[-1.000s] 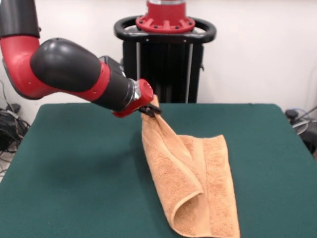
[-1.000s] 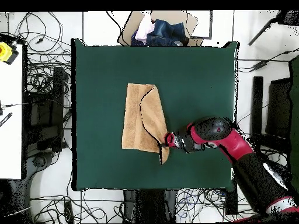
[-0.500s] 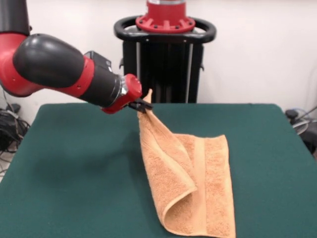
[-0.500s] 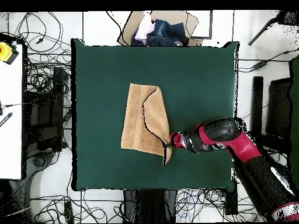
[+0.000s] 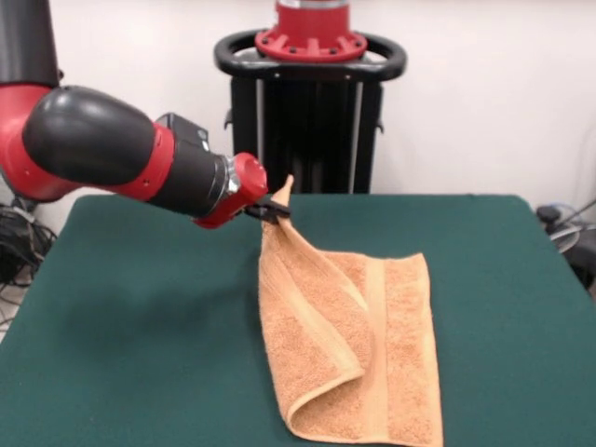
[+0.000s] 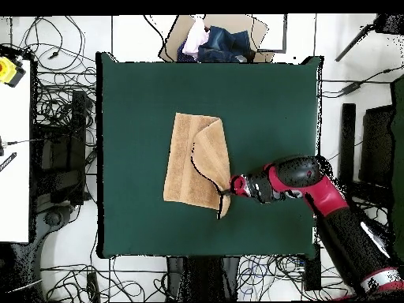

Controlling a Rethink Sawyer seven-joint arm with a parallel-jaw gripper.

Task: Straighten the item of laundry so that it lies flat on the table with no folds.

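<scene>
A peach terry towel (image 5: pixel 358 345) lies on the dark green table (image 5: pixel 140 354), still folded lengthwise. One corner is lifted off the table, so the upper layer rises in a slanted sheet. My gripper (image 5: pixel 272 208) is shut on that raised corner, which pokes up just above the jaws. From overhead the towel (image 6: pixel 189 162) sits at the table's (image 6: pixel 260 102) middle. There the gripper (image 6: pixel 232 188) holds the towel's corner on the side towards the robot's base, and the lifted layer curls over the flat part. A woven band runs along the flat layer.
In the overhead view a cardboard box of clothes (image 6: pixel 211 39) sits beyond the table's far edge. Cables cover the floor around the table. A white bench (image 6: pixel 14 150) stands to the left. The arm (image 6: pixel 316 193) reaches in from the lower right.
The gripper moved slightly sideways with the towel corner still held. The lifted layer has spread wider and its fold has opened a little more.
</scene>
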